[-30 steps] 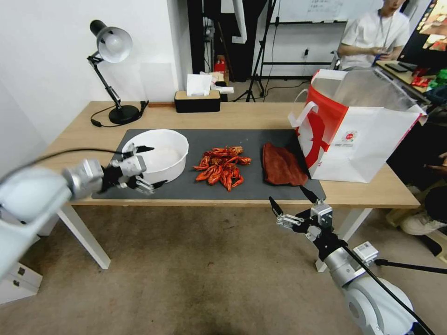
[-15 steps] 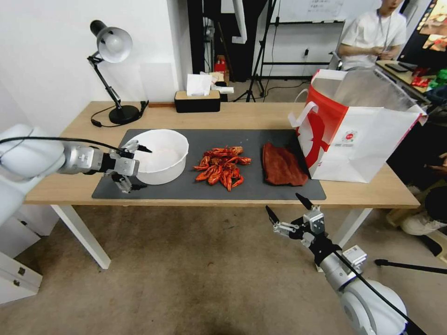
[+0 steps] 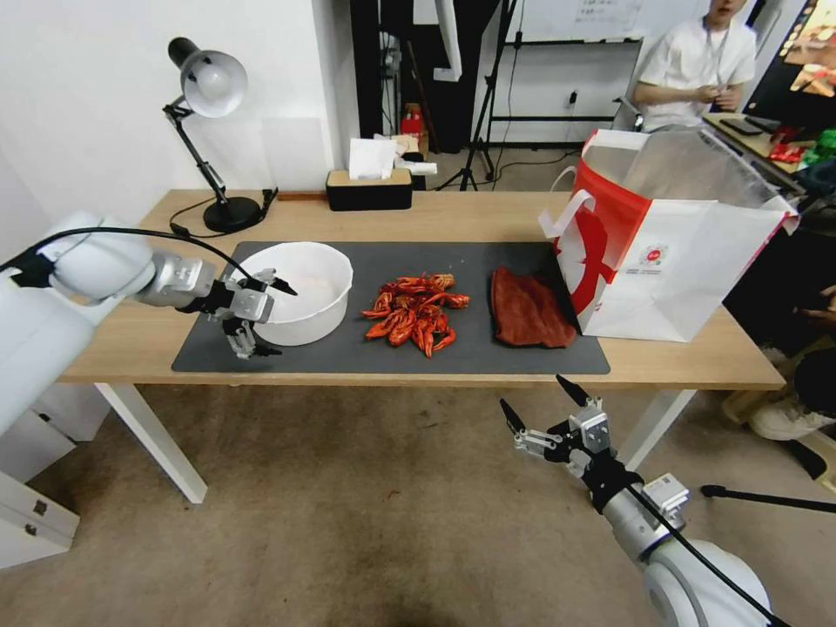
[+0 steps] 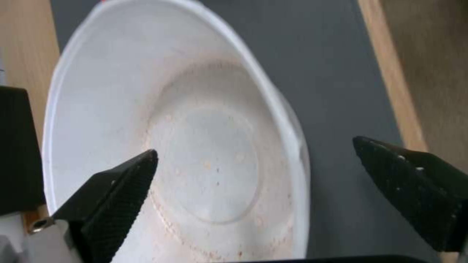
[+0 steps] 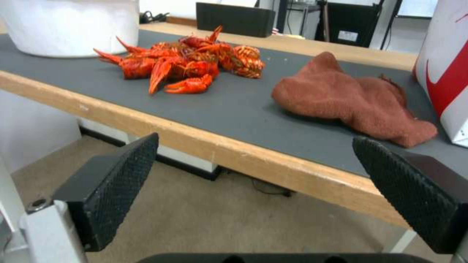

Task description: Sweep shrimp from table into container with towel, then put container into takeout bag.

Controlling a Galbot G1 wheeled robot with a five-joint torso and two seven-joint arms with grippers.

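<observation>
Left claw now straddles container rim

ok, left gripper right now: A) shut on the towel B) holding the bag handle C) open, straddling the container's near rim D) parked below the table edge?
C: the left gripper is open at the container, and the left wrist view shows one finger over the bowl's inside and the other outside its rim, above the mat.
</observation>
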